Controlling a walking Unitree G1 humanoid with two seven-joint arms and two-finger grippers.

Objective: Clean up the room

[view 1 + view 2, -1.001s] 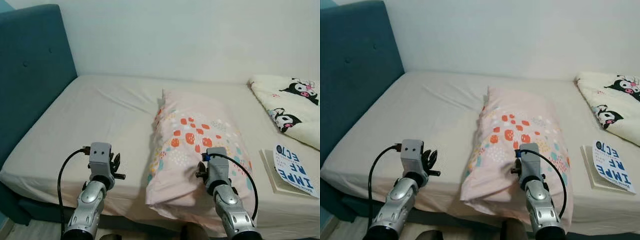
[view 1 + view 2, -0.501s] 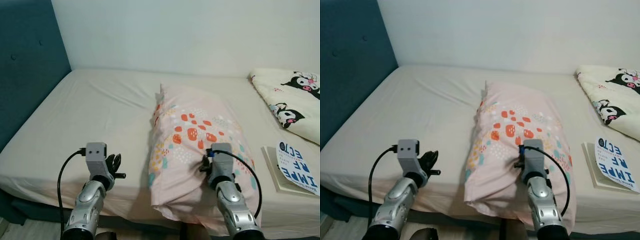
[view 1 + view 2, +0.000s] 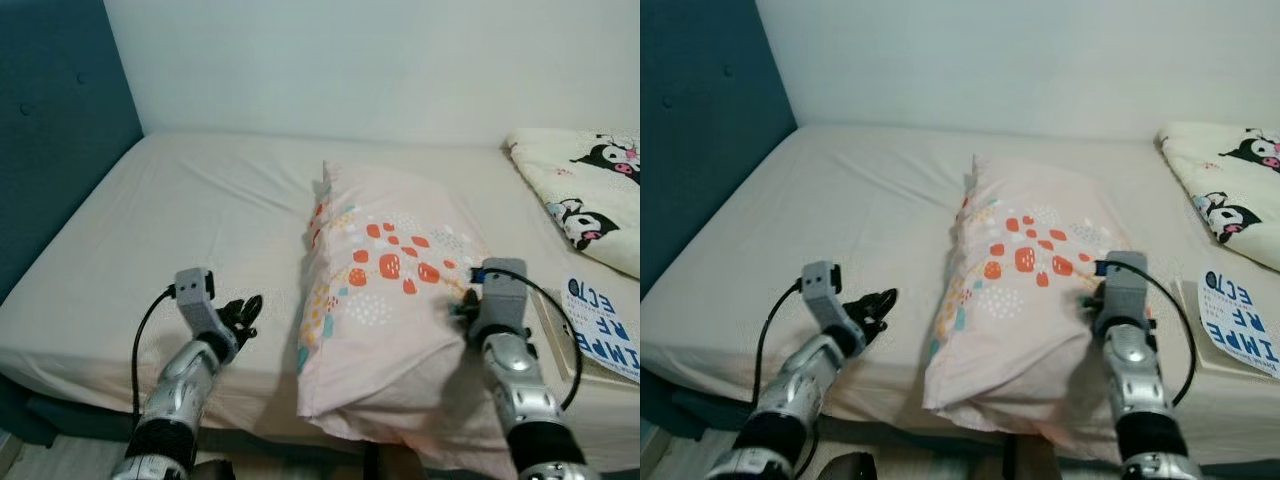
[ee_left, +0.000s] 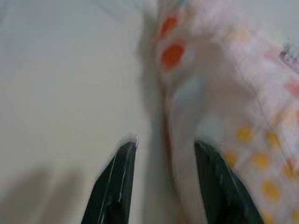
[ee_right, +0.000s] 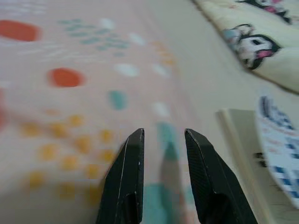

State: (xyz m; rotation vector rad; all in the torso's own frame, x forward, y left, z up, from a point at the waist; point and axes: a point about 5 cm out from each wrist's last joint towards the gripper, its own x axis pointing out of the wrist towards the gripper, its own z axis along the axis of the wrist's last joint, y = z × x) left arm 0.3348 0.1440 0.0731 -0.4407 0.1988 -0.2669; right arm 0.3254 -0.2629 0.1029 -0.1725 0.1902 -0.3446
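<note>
Pillow [image 3: 390,300] lies at bed [image 3: 190,230] front edge; our left end effector [image 3: 243,312] and right end effector [image 5: 161,175], fingers parted, flank it.

Soft matt cloth pillow [image 3: 385,280], smooth cloth bedsheet [image 3: 190,220], glossy black tool fingers [image 5: 128,177], padded fabric headboard [image 3: 50,130]

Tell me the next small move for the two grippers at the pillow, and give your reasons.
Probably ease the left gripper inward and the right one outward until the fingers close on the pillow. The left gripper sits open beside the pillow's left edge, no fabric yet between its fingers. The right gripper hovers open over the pillow's right edge, next to the book. Neither grips it yet.
</note>
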